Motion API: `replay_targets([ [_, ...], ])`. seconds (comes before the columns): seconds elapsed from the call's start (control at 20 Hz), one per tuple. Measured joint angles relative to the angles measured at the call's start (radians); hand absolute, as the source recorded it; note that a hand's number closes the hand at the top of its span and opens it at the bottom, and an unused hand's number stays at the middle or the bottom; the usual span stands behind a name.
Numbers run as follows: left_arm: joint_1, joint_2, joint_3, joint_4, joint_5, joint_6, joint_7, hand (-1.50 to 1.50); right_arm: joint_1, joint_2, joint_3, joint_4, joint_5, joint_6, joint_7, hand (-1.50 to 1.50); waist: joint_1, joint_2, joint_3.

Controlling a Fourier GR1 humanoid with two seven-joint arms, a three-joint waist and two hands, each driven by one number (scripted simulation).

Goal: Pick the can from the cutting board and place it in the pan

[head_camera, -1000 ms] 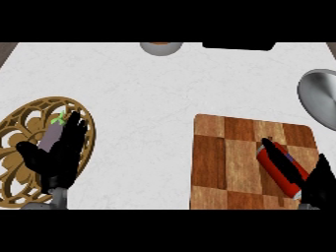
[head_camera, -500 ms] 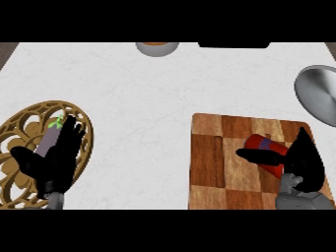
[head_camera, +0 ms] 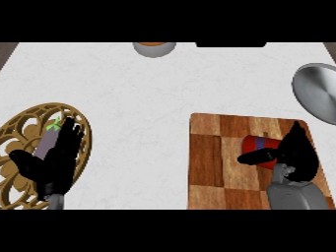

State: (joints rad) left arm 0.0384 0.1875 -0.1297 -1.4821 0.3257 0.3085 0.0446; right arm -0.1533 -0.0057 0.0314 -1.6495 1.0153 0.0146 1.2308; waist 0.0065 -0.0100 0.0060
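A red can (head_camera: 261,144) lies on its side on the wooden cutting board (head_camera: 218,162) at the lower right. My right hand (head_camera: 294,155) sits over the can's right end and hides part of it. Its fingers point straight up the board and its thumb reaches left along the can's near side. The hand is open. The grey metal pan (head_camera: 330,93) stands at the right edge, beyond the board's far right corner. My left hand (head_camera: 57,160) rests open at the lower left, fingers up.
Under my left hand lies a round golden openwork trivet (head_camera: 10,147) with a purple and green vegetable (head_camera: 50,135) on it. A small bowl (head_camera: 154,48) and a black object (head_camera: 231,44) stand at the counter's far edge.
My right hand has come up from the board's lower right corner and moved left over the can, its thumb now against the can. The left hand has stayed in place.
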Motion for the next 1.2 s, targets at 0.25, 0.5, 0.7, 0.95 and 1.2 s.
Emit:
replay_targets([
  [0.25,0.006,-0.013,-0.003,-0.006,-0.013,0.01,-0.003,0.0,-0.012,0.001,-0.003,0.026,-0.01,0.007,-0.031,1.5,-0.001,-0.004,-0.002],
  [0.5,0.011,-0.012,0.005,-0.011,-0.014,0.003,0.008,0.0,-0.022,-0.003,0.021,0.052,0.035,0.009,-0.068,1.5,-0.002,-0.007,-0.006],
  [0.7,0.014,-0.016,0.011,0.001,-0.016,-0.012,-0.013,0.0,-0.025,-0.002,0.03,0.058,0.061,0.011,-0.081,1.5,-0.004,-0.009,-0.004],
  [0.95,0.008,-0.017,0.007,-0.011,-0.019,-0.009,0.002,0.0,0.005,-0.107,0.162,0.026,0.003,0.144,-0.359,1.5,0.006,-0.008,-0.011],
  [1.2,0.003,-0.016,0.007,-0.009,-0.015,-0.015,0.012,0.0,0.031,-0.258,0.349,-0.046,-0.046,0.279,-0.708,1.5,0.016,-0.01,-0.015],
])
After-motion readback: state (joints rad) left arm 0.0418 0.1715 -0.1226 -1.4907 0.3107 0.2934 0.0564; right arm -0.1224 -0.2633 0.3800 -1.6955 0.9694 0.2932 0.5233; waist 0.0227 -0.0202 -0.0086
